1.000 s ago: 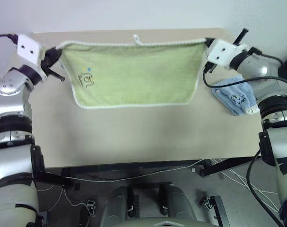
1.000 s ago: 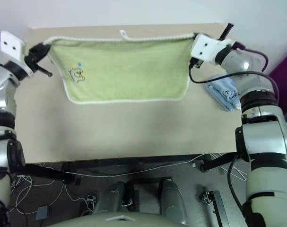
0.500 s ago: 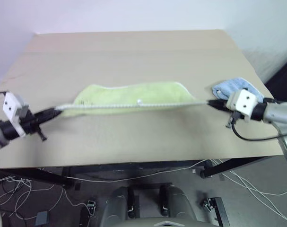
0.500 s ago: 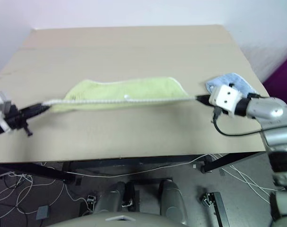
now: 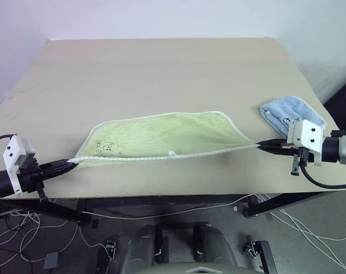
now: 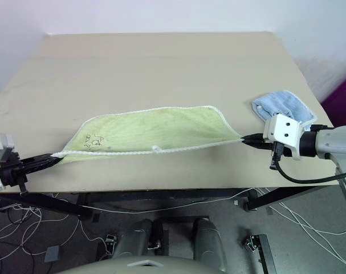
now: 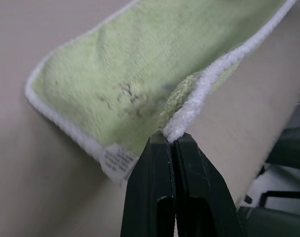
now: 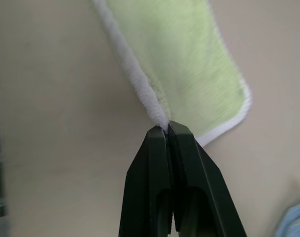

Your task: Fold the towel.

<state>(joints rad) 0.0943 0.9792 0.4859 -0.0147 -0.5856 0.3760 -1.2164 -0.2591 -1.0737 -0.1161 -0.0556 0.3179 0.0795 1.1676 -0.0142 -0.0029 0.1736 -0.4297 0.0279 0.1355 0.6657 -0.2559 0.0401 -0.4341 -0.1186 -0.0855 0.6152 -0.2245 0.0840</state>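
nearest the robot, the left hand [image 5: 70, 164] and the right hand [image 5: 263, 146] sit low at the near edge of the counter [image 5: 161, 63], each clamped tight on 1 corner of the towel [image 5: 161, 134]. the wrist views show each pair of fingers pressed together on the white piped edging, with the green terry running away from the tips.

a second ago both hands held the towel high over the far side of the counter, where it hung as a flat sheet. they have since come down and back toward the robot, and they are still moving. the towel now lies mostly on the counter, its far edge resting in a shallow arc, while the near edge with the small white loop [image 5: 171, 153] stretches taut between the 2 hands. the dark printed logo [image 5: 105, 146] faces up near the left corner.

in judgement, this is the lay-out step: the cloth is drawn flat so a fold can follow, and no fold is made yet. the held edge would likely need to be carried over the far edge next.

farther off to the right, the light blue cloth [image 5: 291, 116] lies apart from the towel, just beyond the right hand.
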